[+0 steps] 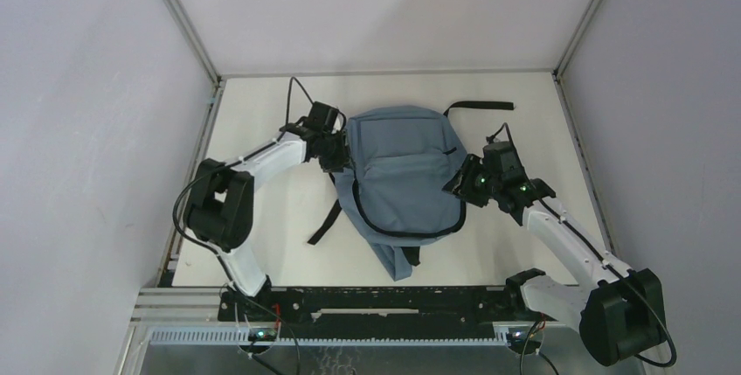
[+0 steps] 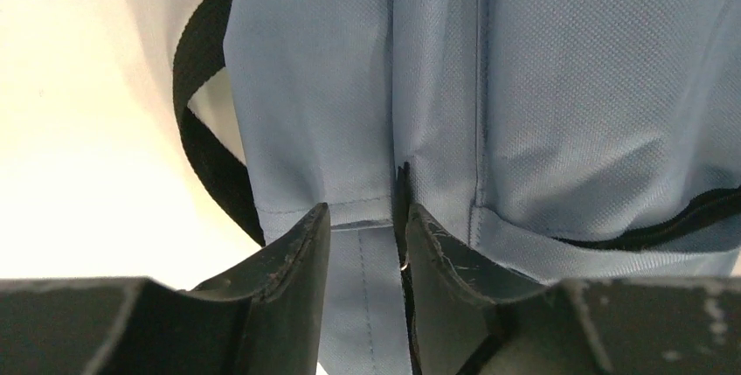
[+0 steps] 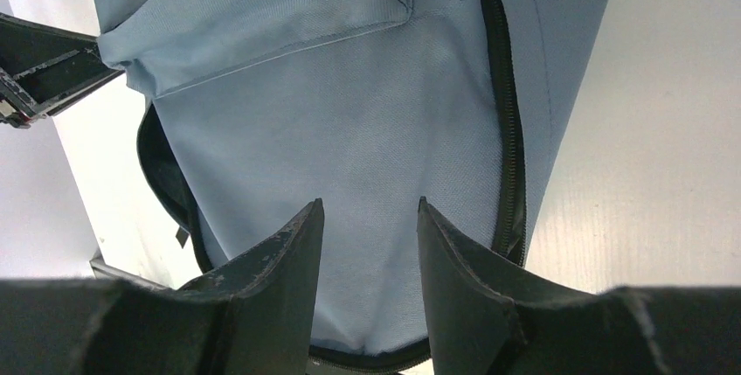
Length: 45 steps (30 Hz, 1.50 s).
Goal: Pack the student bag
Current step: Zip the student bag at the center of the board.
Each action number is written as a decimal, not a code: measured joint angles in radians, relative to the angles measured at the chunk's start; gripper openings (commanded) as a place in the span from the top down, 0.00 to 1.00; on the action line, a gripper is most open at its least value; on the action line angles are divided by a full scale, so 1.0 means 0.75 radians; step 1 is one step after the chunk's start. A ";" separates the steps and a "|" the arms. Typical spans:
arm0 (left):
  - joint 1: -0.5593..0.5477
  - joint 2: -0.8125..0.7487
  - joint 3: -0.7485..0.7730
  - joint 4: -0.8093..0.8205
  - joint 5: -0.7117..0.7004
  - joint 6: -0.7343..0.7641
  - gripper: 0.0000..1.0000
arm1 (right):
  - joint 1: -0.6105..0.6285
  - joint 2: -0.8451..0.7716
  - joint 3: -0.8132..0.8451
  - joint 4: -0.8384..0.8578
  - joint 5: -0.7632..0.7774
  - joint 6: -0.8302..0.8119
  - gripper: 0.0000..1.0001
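Blue fabric student bag (image 1: 398,174) lies in the middle of the bench (image 1: 262,113), with the left tool (image 1: 336,160) at its nine o'clock and the right tool (image 1: 456,184) at three. Both are spread apart, pinching nothing. Both wrist views show the black zip (image 3: 507,148) up close.

student bag (image 2: 568,86): matt woven cloth | table (image 1: 524,113): smooth, matt

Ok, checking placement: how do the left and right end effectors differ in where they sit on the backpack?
The left end effector is at the left edge of the student bag, over a seam near a black strap; the right end effector is at its right edge, beside a black zip. The left sits farther up the table than the right. Both have jaws apart over fabric.
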State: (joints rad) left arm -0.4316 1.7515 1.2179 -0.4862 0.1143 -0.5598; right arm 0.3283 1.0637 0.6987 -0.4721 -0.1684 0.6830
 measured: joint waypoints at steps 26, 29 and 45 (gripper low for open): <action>-0.007 0.119 0.067 0.072 0.019 -0.037 1.00 | 0.002 0.010 0.000 -0.004 0.008 0.005 0.49; -0.007 0.083 0.064 0.060 0.010 -0.037 1.00 | 0.002 0.010 0.000 -0.003 0.004 0.006 0.49; -0.058 -0.257 -0.152 0.042 0.197 0.010 1.00 | 0.228 -0.015 0.000 0.055 -0.038 0.087 0.50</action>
State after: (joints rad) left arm -0.4755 1.5585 1.1038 -0.4549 0.2623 -0.5522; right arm 0.4995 1.0523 0.6987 -0.4305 -0.1970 0.7483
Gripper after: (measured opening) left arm 0.007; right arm 0.513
